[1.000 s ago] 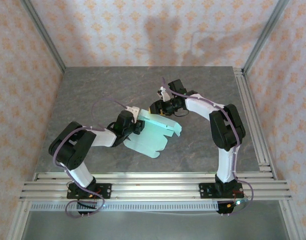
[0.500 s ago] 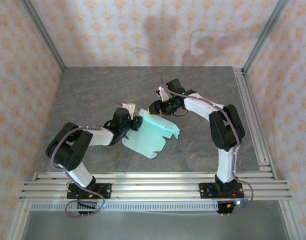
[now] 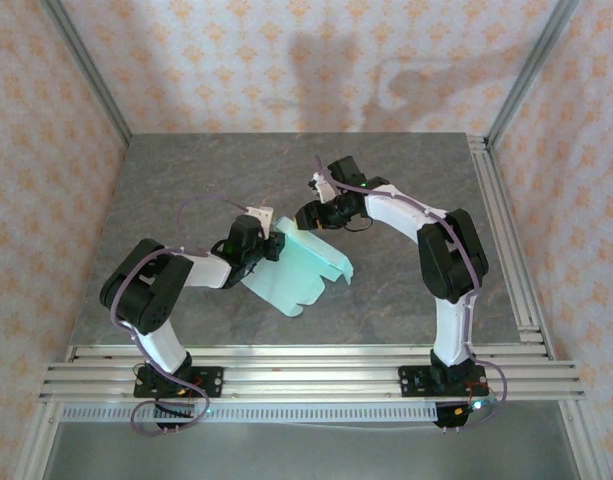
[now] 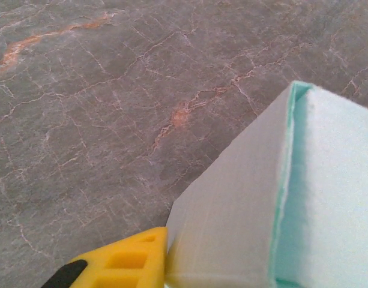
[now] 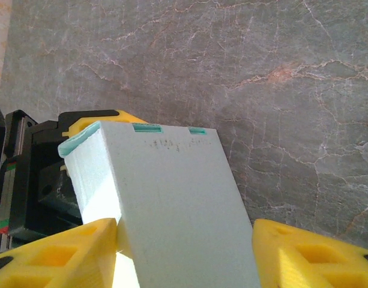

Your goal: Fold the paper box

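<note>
The paper box (image 3: 298, 268) is pale mint card, partly folded, with flaps and rounded tabs spread toward the near edge of the grey table. My left gripper (image 3: 273, 245) is at its left end. In the left wrist view a yellow finger (image 4: 120, 264) presses against the box's upright wall (image 4: 238, 204). My right gripper (image 3: 309, 215) reaches in from the far side. In the right wrist view its two yellow fingers (image 5: 63, 252) sit on either side of a raised panel of the box (image 5: 177, 198), touching its edges. Only the left gripper is shut on the box.
The marbled grey table (image 3: 186, 180) stretches around the box. Aluminium rails (image 3: 306, 365) run along the near edge and another rail (image 3: 501, 240) down the right side. Patterned walls enclose the back and sides.
The left gripper's jaws have closed onto the box's left end. The box has shifted slightly left.
</note>
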### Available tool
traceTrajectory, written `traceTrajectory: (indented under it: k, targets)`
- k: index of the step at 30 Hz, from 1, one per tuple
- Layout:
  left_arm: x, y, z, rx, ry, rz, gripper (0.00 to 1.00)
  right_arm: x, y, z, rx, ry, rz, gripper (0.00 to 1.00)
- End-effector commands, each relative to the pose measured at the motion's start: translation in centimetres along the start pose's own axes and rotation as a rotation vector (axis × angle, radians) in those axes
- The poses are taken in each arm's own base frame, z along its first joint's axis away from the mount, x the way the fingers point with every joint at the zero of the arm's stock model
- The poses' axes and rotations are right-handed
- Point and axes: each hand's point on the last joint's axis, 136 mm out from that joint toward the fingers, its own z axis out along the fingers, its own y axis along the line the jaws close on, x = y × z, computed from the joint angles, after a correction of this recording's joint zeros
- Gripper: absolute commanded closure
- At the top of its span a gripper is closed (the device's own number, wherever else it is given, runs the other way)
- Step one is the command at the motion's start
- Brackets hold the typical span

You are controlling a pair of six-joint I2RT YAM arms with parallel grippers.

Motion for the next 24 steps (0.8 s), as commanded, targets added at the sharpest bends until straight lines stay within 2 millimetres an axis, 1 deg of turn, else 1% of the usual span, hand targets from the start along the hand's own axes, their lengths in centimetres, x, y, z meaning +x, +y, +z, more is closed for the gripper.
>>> traceTrajectory:
  k: [1,2,3,4,5,7,10,14,16,18,19,20,22,24]
  targets:
    - [-1.1,0.5,0.6,-0.016,-0.022,-0.009,0.85,3.1,-3.0,1.2,0.124,0.105,0.058,0.41]
    - [-1.0,0.5,0.6,-0.018,-0.016,-0.008,0.91,3.1,-2.9,1.2,0.120,0.104,0.059,0.41]
    - [-0.9,0.5,0.7,-0.018,-0.011,-0.009,0.94,3.0,-2.8,1.0,0.117,0.098,0.059,0.41]
    - [-0.9,0.5,0.7,-0.016,-0.012,-0.011,0.98,2.9,-2.6,0.9,0.114,0.092,0.057,0.41]
    - [-1.0,0.5,0.7,-0.016,-0.015,-0.014,1.00,2.7,-2.4,0.8,0.109,0.085,0.056,0.40]
    - [-1.1,0.4,0.6,-0.013,-0.016,-0.015,1.00,2.4,-1.9,0.5,0.094,0.070,0.052,0.39]
    - [-1.3,0.3,0.2,-0.013,-0.020,-0.012,1.00,1.7,-0.6,-0.4,0.053,0.024,0.036,0.36]
    - [-1.9,0.1,-0.7,-0.011,-0.031,0.006,1.00,-0.1,1.0,-2.9,0.010,-0.083,0.018,0.34]
    - [-2.1,-0.1,-1.1,-0.001,-0.033,0.014,1.00,-1.1,1.2,-4.4,0.000,-0.153,0.028,0.34]
    - [-2.4,-0.6,-1.6,0.017,-0.036,0.013,1.00,-1.9,0.6,-5.9,0.001,-0.211,0.057,0.34]
    - [-2.5,-0.7,-1.7,0.022,-0.032,0.009,1.00,-2.1,0.3,-6.3,0.007,-0.230,0.069,0.34]
    - [-2.6,-1.0,-1.9,0.037,-0.032,0.008,0.99,-2.3,-0.6,-6.7,0.016,-0.243,0.088,0.34]
    - [-2.8,-1.7,-2.1,0.072,-0.030,0.002,0.99,-2.3,-2.3,-6.9,0.037,-0.234,0.137,0.34]
    - [-3.2,-2.4,-2.6,0.107,-0.037,-0.006,0.99,-2.0,-3.5,-6.7,0.049,-0.194,0.164,0.34]
